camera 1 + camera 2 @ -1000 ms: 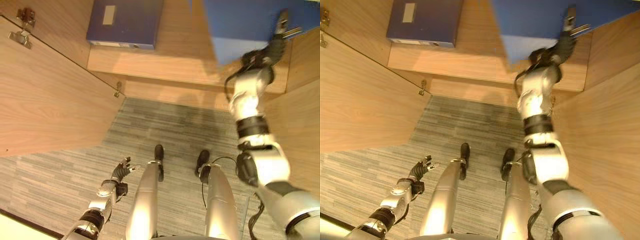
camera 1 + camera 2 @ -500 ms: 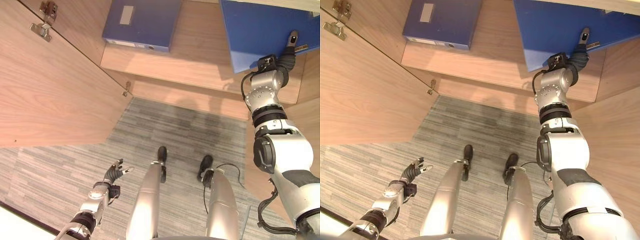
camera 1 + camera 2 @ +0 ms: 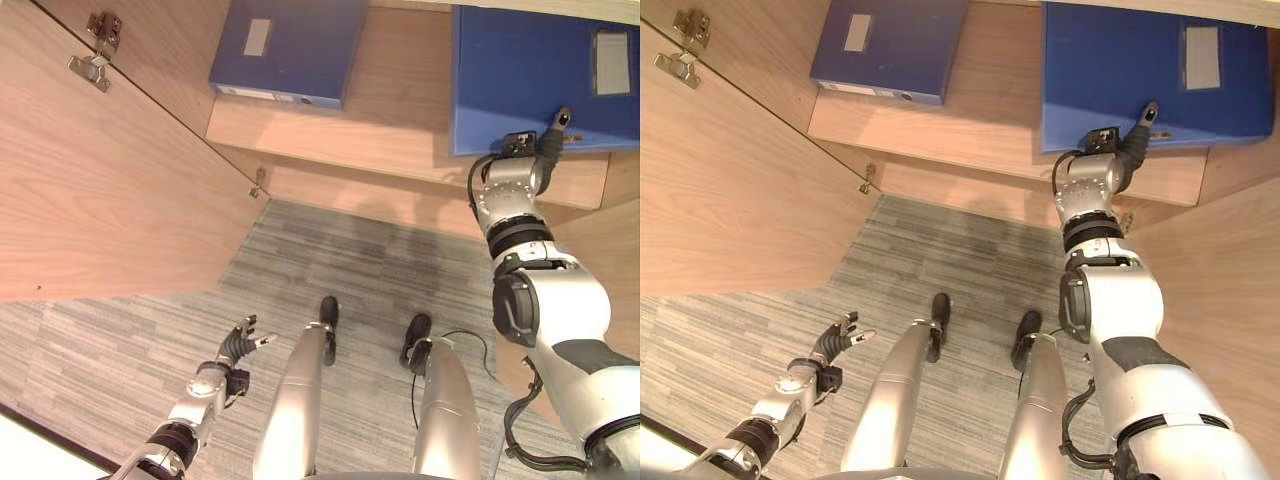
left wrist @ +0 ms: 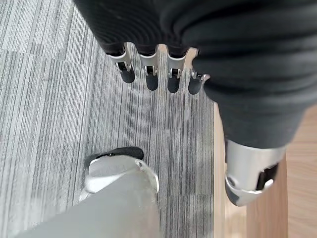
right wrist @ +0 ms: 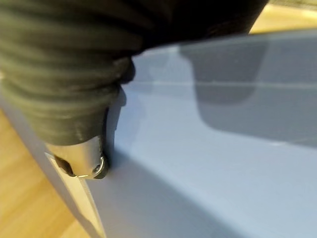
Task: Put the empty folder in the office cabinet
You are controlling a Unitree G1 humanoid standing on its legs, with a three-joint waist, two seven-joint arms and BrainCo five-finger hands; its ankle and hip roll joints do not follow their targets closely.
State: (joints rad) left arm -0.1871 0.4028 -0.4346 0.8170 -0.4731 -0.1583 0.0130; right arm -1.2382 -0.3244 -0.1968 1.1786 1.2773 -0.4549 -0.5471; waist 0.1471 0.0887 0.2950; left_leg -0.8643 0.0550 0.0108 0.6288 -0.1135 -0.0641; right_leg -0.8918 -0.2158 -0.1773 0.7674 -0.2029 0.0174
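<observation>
My R arm stretched up to cabinet shelf (image 3: 400, 130), right hand (image 3: 1133, 138) on near edge of blue folder (image 3: 1120, 70) held above shelf, thumb on cover, left hand (image 3: 240, 345) low over carpet (image 3: 150, 340), fingers relaxed, 2nd blue folder (image 3: 290, 45) further L.
</observation>
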